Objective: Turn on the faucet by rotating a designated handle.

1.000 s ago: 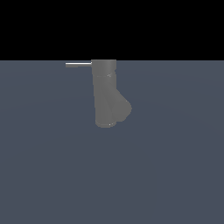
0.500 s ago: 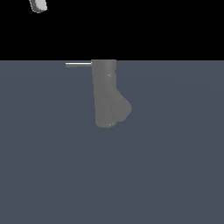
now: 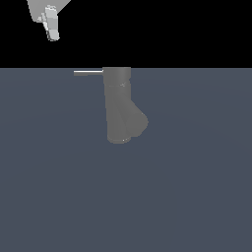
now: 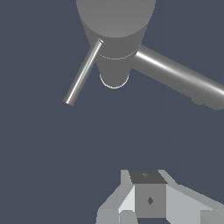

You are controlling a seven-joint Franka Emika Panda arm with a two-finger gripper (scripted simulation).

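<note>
The faucet [image 3: 118,103] is a matte grey upright cylinder on the dark floor, with a long spout [image 3: 138,123] angled off its upper part. The handle [image 3: 88,73] is a thin light-grey rod sticking out from the faucet's top toward the exterior view's left. My gripper [image 3: 52,35] hangs at the upper left of the exterior view, well above the handle's free end and touching nothing. Its fingers look pressed together and hold nothing. The wrist view shows the faucet [image 4: 116,22] from above, with the handle [image 4: 83,72], the spout [image 4: 175,72] and my gripper [image 4: 148,192] apart from them.
A flat dark blue-grey floor [image 3: 197,197] spreads around the faucet. Black background lies behind it. No other objects show.
My gripper has come down into the exterior view at the upper left; a second ago it was out of view. The faucet and handle have not moved.
</note>
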